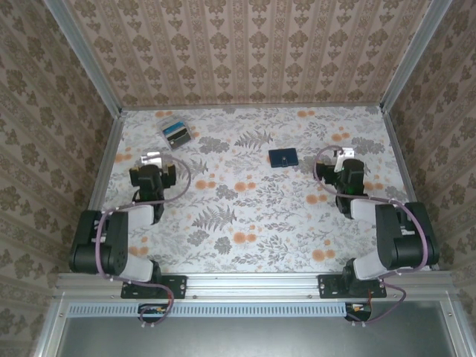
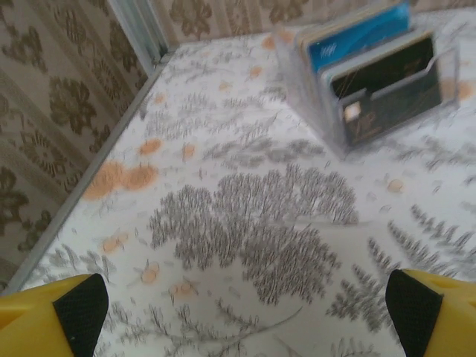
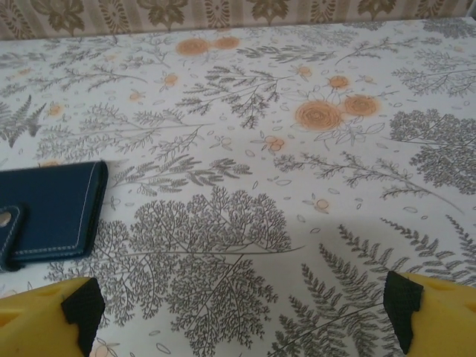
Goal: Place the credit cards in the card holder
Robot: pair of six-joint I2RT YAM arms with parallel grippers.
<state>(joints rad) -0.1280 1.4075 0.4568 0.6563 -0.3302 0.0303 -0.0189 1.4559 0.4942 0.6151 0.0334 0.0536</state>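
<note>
Right, both claws spread wide and holding nothing: the left gripper (image 1: 154, 159) hangs near the clear rack (image 2: 294, 74) at the far left, with the credit cards (image 2: 375, 71) standing in its slots. The navy card holder (image 1: 284, 158) lies folded on the floral table (image 1: 253, 223), left of the right gripper (image 1: 343, 155).

Clear rack (image 2: 294, 71) (slotted), floral table (image 1: 253, 216)

Light: soft, even, moderately bright over my desk (image 1: 260, 216).
Shadows: faint and soft-edged.
Left wrist view: blurry, the clear rack (image 2: 306, 85) smeared.
Right wrist view: sharper, the card holder (image 3: 48, 212) crisp to its stitching.
</note>
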